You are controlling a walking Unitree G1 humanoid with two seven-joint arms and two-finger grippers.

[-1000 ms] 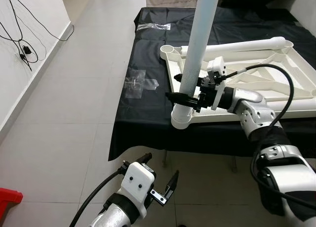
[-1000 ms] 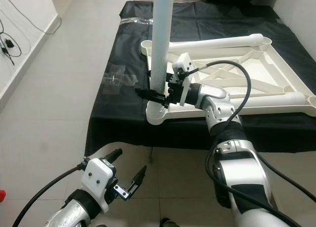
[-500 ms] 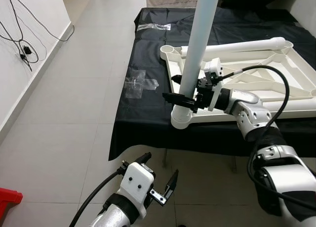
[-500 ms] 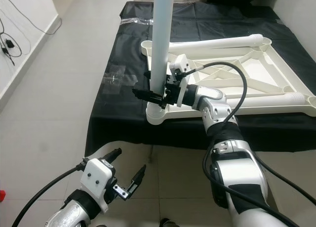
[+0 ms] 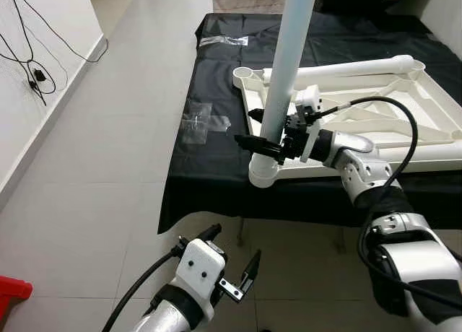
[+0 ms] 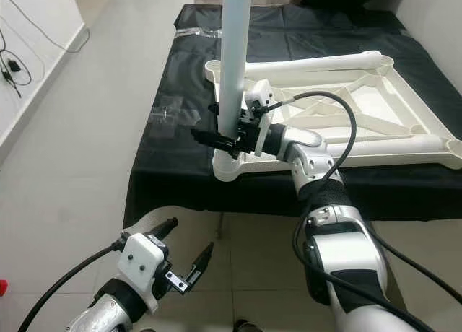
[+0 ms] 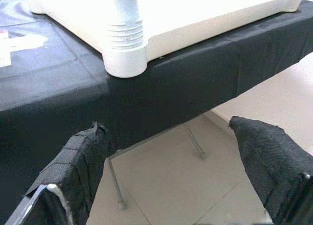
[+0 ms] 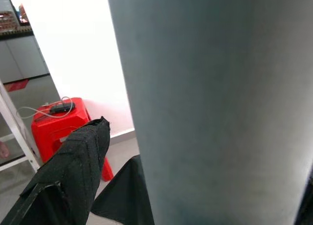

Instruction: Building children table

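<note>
The right gripper (image 5: 261, 134) has reached slightly farther left than a second ago, its jaws still open around the upright white table leg (image 5: 287, 65) seated in the near corner socket of the upturned tabletop (image 5: 375, 123) on the black-draped counter (image 5: 209, 159). The left gripper (image 5: 234, 263) stays low, jaws released.

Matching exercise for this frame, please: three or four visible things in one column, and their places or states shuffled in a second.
1. upright table leg
2. loose table leg
3. left gripper
4. plastic bag

a. lying across the upturned tabletop
b. open, low over the floor
c. standing in the near corner socket
d. flat on the black cloth

Pairs: 1-c, 2-a, 3-b, 4-d
</note>
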